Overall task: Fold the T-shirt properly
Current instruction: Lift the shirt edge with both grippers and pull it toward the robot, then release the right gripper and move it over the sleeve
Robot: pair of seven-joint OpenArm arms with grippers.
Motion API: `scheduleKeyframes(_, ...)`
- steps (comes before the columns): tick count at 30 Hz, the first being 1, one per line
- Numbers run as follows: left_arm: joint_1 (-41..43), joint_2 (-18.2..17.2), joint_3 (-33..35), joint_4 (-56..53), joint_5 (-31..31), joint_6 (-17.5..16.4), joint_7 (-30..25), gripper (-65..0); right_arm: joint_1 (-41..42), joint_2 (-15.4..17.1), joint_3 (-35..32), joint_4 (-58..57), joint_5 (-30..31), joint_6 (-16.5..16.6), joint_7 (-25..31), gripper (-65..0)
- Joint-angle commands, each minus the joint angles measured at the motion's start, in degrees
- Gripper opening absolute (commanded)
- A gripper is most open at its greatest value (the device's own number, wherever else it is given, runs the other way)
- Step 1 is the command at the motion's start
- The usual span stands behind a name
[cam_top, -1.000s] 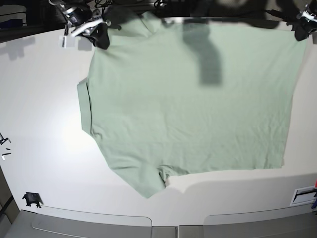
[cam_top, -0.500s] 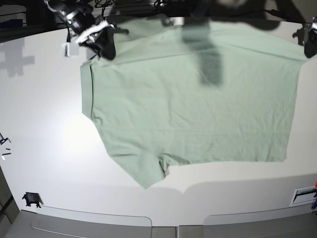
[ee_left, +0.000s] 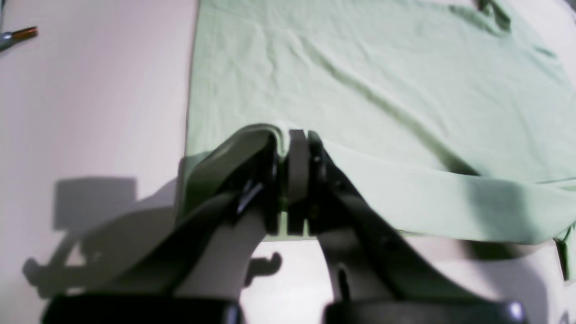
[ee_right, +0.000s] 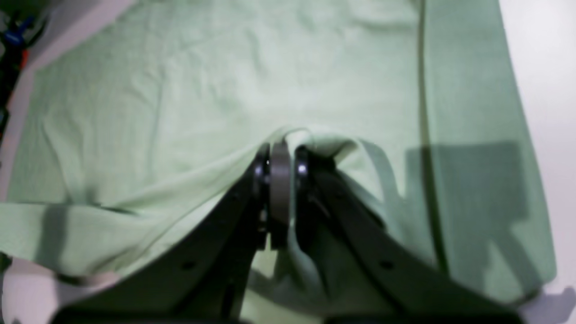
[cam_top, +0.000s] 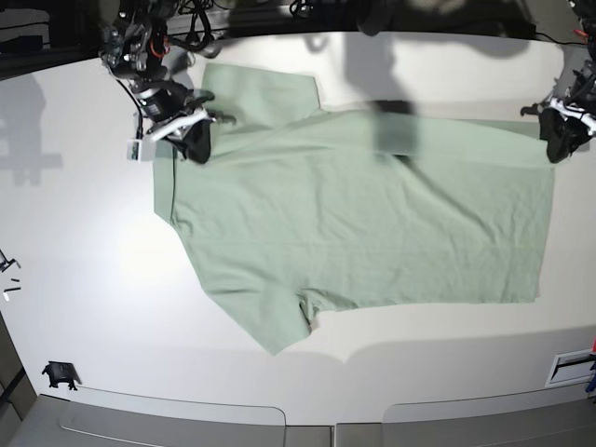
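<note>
As two grippers (cam_top: 197,149) pinch, one T-shirt (cam_top: 354,223)

The shirt (cam_top: 354,223) is matt, lightly creased cloth.

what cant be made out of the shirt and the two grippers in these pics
- Shirt's collar and logo: not discernible in any view; whether folded under or facing down, unclear.
- Left gripper's outer side: cut off by the base view's right edge.
- Cloth between the right gripper's fingers: in the right wrist view, the dark fingers cover all but a pale strip of it.
- Shirt's far corner: cut off by the left wrist view's right edge.
</note>
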Motion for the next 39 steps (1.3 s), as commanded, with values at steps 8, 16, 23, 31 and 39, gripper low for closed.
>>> scheduleKeyframes(8,-0.15,-1.14,-0.20,0.79,6.34,4.11,-4.50,-65.0,2.10,0.33,0.22,-0.22,1.03,0.46,1.97,-65.0)
scheduleKeyframes(16,-0.15,-1.14,-0.20,0.79,6.45,4.07,-5.68,-65.0,2.10,0.33,0.22,-0.22,1.03,0.44,2.38,-65.0)
scheduleKeyframes(23,-0.15,-1.14,-0.20,0.79,6.45,4.07,-5.66,-65.0,2.25,0.33,0.22,-0.22,1.07,0.52,2.60,-63.5)
scheduleKeyframes(31,-0.15,-2.34,-0.85,0.81,6.51,4.09,-7.15,-36.2,2.23,0.35,1.51,2.21,6.21,2.86,0.37,-36.2)
scheduleKeyframes(39,-0.11,-7.93,-11.80,1.25,6.43,4.09,-6.88,-36.2,-1.79,0.79,8.76,13.66,9.22,3.67,-4.74,-36.2)
